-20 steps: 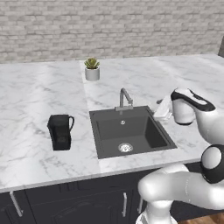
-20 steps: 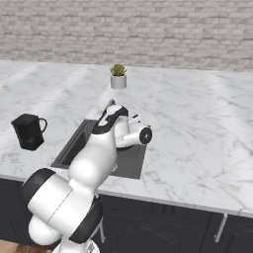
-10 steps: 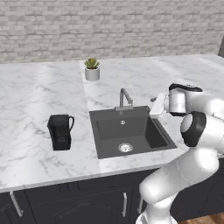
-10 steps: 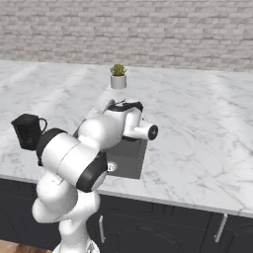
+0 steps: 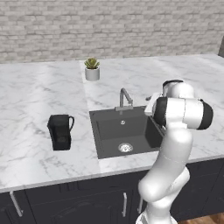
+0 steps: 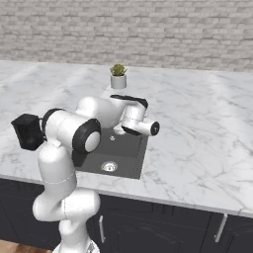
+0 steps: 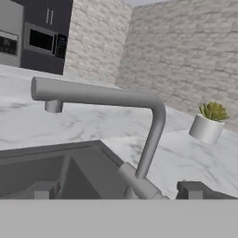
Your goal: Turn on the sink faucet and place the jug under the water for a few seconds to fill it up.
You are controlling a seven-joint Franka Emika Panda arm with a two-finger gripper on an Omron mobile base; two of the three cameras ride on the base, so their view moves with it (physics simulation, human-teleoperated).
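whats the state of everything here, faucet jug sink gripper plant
sink faucet: off, no water at the spout
jug: upright on the counter left of the sink, not held
sink: dry, nothing in it
gripper: open, fingers close to the faucet base, holding nothing
potted plant: upright behind the sink

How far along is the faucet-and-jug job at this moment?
Nothing is finished: no water runs from the sink faucet, and the jug stands on the counter left of the sink. In hand: the open pincer is close up at the faucet's base. Left: turn on the water, fetch the jug, fill it.
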